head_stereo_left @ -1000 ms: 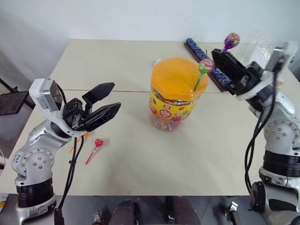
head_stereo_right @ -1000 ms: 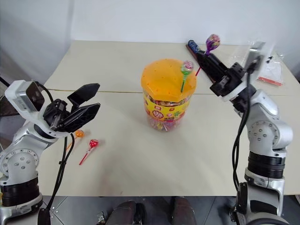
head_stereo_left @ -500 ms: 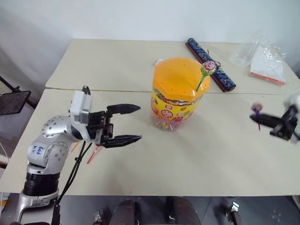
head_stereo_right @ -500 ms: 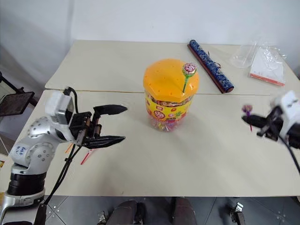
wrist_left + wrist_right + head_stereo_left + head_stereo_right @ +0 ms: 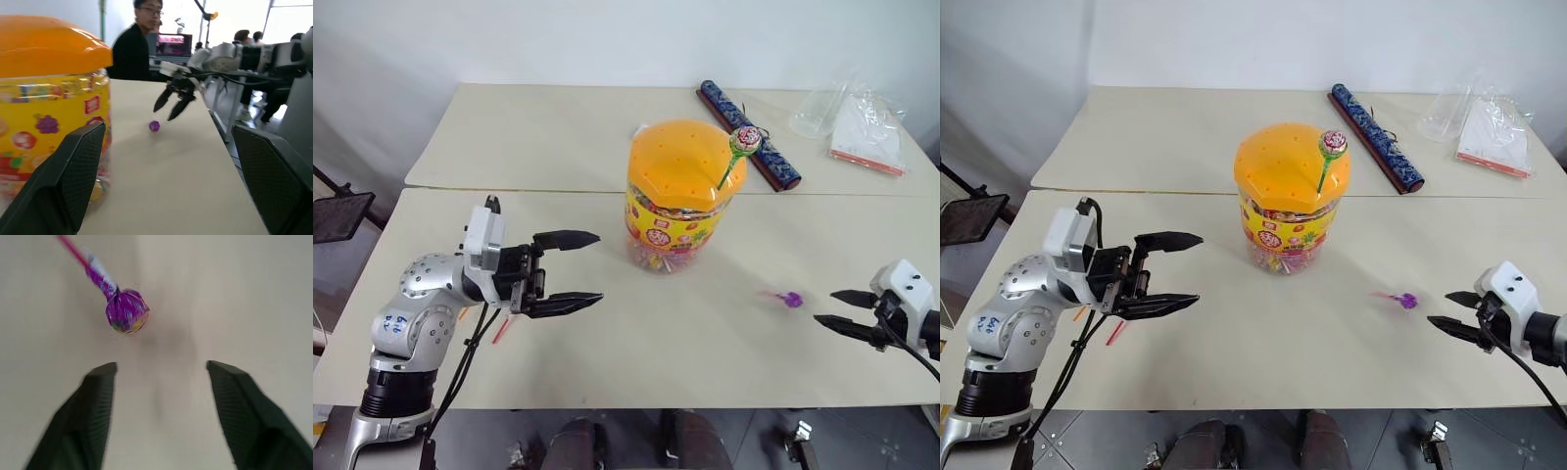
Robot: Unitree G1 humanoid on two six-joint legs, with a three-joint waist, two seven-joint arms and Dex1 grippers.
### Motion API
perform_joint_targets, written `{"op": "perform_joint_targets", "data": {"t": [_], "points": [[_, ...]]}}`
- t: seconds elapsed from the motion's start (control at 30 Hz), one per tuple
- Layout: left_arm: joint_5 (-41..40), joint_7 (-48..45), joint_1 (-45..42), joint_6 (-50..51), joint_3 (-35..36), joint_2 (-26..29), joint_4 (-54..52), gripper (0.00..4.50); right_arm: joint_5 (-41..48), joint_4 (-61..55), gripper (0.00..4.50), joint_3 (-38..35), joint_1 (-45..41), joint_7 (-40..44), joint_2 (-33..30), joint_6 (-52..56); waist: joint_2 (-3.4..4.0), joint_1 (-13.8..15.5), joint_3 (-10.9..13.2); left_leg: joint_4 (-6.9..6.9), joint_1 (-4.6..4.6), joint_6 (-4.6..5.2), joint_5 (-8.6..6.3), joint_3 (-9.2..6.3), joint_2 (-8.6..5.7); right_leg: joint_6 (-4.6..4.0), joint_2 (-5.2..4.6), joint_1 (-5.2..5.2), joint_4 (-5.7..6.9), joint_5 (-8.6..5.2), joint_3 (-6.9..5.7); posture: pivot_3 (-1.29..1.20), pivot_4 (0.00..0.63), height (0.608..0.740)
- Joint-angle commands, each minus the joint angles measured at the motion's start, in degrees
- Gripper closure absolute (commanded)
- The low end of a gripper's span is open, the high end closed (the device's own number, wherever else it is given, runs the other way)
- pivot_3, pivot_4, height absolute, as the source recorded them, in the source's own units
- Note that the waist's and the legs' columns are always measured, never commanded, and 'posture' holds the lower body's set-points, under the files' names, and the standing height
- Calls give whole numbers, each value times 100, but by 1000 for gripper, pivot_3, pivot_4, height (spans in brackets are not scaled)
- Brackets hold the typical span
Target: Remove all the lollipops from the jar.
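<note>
The jar (image 5: 677, 196), a clear tub with an orange lid, stands mid-table. A green lollipop (image 5: 745, 142) sticks upright from the lid's right side. A purple lollipop (image 5: 791, 300) is at the tabletop to the right of the jar, also seen in the right wrist view (image 5: 127, 311). Just right of it, my right gripper (image 5: 824, 305) is open and apart from it. My left gripper (image 5: 598, 265) hovers open and empty to the left of the jar. A red lollipop's stick (image 5: 499, 329) pokes out from under the left arm.
A long dark blue tube (image 5: 749, 132) lies behind the jar on the right. Clear plastic bags (image 5: 852, 117) sit at the far right corner. A seam (image 5: 509, 189) crosses the table behind the left gripper. People (image 5: 132, 49) stand in the background of the left wrist view.
My right gripper swung down to the right and opened, letting go of the purple lollipop, which is now at the tabletop. The left gripper sank a little.
</note>
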Motion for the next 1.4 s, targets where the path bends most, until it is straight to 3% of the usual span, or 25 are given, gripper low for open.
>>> {"op": "perform_joint_targets", "data": {"t": [0.03, 0.27, 0.43, 0.6, 0.73, 1.03, 1.23, 1.4], "points": [[-606, 382, 76, 262, 452, -106, -200, 124, 1108, -1053, 444, -533, -428, 193, 314, -61, 4, -15, 2, 0, 1, 0, 0, -1, 1, 0, 0, 0, 2, 0, 1, 0, 150, 740], [-1194, 754, 352, 727, 903, -155, -47, 124, 1790, -1935, 444, 34, -1777, -717, 995, 426, 4, 0, 2, 1, -1, -9, -5, -18, 2, -1, -5, 0, 9, 0, 5, 0, 150, 740], [-1258, 915, 295, 723, 934, -255, -142, 124, 1769, -2053, 444, 766, -2809, -1168, 1506, 690, 4, -5, 2, 1, -8, -10, -6, -18, -1, -1, -5, -5, 9, 0, -8, 0, 150, 740], [-1307, 1000, 257, 742, 943, -302, -206, 124, 1648, -1968, 444, 1121, -3213, -1485, 1697, 961, 4, 3, 2, -1, -9, -11, -6, -20, 0, -1, -4, -8, 13, 0, -20, 0, 150, 740], [-1328, 1023, 277, 736, 944, -312, -285, 124, 1584, -1834, 1378, 1207, -3332, -1495, 1846, 946, 4, -15, 2, -2, -12, -9, -7, -15, -2, -1, -4, -9, 8, 0, -25, 0, 150, 740], [-1433, 1083, 150, 733, 946, -361, -368, 124, 1617, -1694, 4471, 1091, -3338, -1347, 1851, 866, 4, -11, 2, -1, -11, -9, -7, -13, 1, -1, -1, -9, 11, 0, -25, 0, 150, 740], [-1426, 884, -61, 805, 793, -251, -360, 124, 2556, -1625, 4471, 441, -3665, -1466, 1737, 1278, 4, 1, 2, 0, -14, -9, -7, -15, 0, -1, -1, -9, 10, 0, -26, 0, 150, 740], [-1139, 576, -156, 693, 529, -109, -415, 124, 3113, -1510, 4471, -240, -3591, -1677, 949, 2044, 4, 5, 2, -2, -14, -6, -8, -18, -1, -1, -2, -8, 7, 0, -27, 0, 150, 740]]}}
